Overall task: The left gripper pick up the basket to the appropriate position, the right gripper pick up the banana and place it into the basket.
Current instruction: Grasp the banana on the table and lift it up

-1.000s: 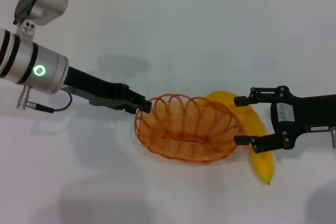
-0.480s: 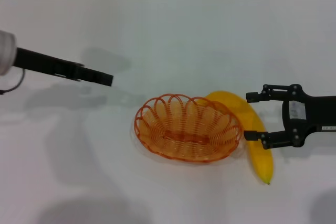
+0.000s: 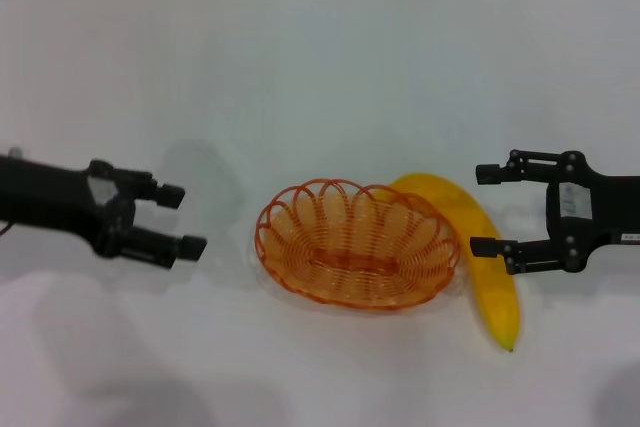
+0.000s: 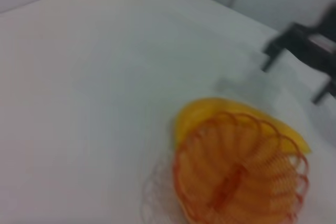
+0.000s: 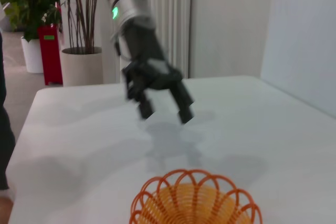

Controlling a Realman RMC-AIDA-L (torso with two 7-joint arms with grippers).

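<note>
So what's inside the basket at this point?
Nothing: through the basket only its wire floor and the white table show. The banana lies outside, along its right rim, partly hidden behind the wires. The left gripper and right gripper are both open and apart from it.

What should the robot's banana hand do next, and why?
Probably the right pincer should slide a little toward the banana and lower around it. Its jaws are open and empty beside the fruit, which lies on the table against the basket. The left pincer is open, off to the basket's left.
</note>
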